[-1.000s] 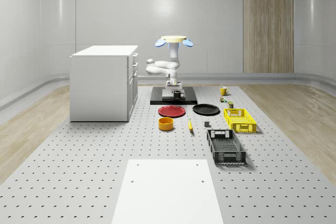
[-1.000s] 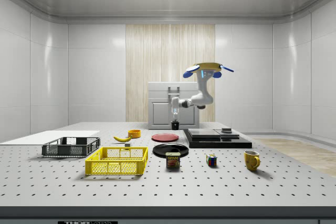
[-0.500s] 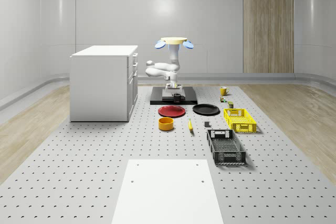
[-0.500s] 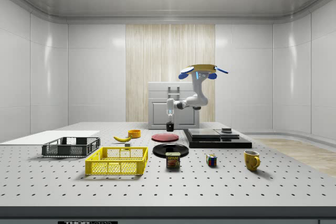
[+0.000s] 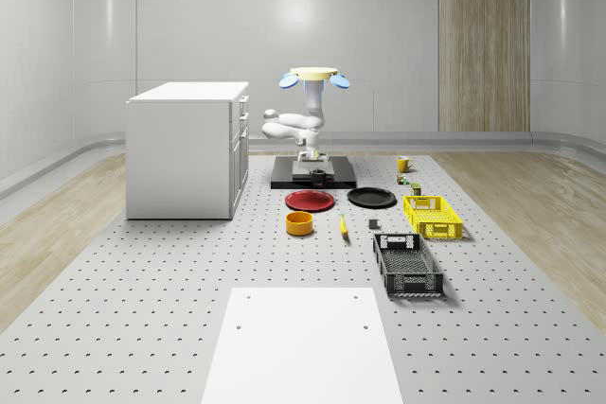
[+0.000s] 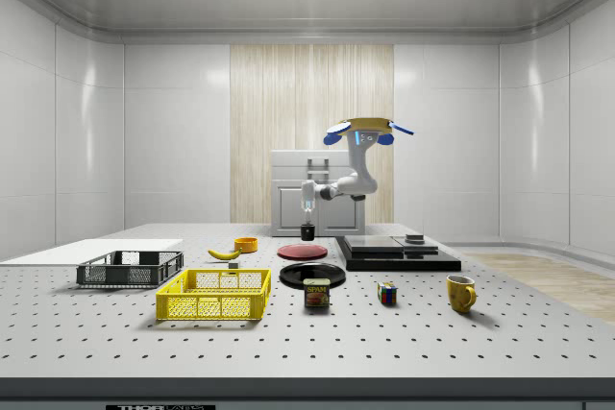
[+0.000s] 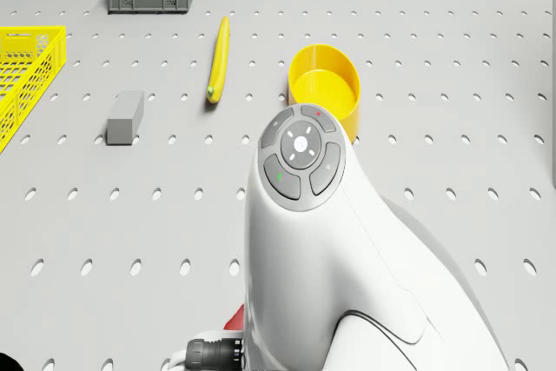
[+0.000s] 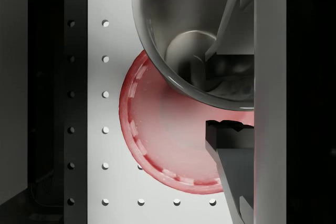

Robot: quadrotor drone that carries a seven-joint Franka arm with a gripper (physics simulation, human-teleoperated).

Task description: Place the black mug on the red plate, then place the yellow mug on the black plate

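The drone (image 6: 363,128), a quadrotor with a tan disc top and blue rotor tips, hovers in the air over the far part of the grey perforated worktop (image 5: 170,309), above the edge of the flat black platform (image 6: 399,256) that lies there. Its white jointed arm (image 6: 348,184) reaches down toward the side view's left, and the gripper (image 6: 307,225) has its fingers closed on the rim of the glossy black mug (image 6: 307,232), one finger inside the cup and one outside, as the wrist view shows. The mug hangs upright in the air, clear of the worktop, just above the round red plate (image 6: 303,251). The round black plate (image 5: 371,198) lies just beside the red one, toward the whole-scene view's right. The yellow mug (image 5: 403,165) stands on the worktop, well apart from the gripper, beyond the yellow mesh crate (image 5: 433,216). A yellow bowl (image 7: 324,89) and a banana (image 7: 218,59) lie in front of the plates.
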